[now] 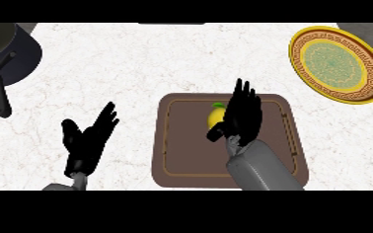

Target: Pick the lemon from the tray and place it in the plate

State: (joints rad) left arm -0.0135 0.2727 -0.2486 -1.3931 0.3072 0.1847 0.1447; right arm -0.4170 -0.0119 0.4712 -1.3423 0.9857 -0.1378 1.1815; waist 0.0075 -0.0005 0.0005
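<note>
Right hand [244, 112], fingers straight, hangs over the brown tray [182, 153] just right of the lemon [215, 116]; left hand [84, 143] rests unclenched.

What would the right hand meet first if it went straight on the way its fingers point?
Probably nothing: the right hand points past the tray toward bare counter. The lemon lies just left of it, the plate far right. Its height is unclear.

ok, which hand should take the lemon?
Right. The right hand is over the tray beside the lemon, with the plate on its side. The left hand rests open left of the tray.
</note>
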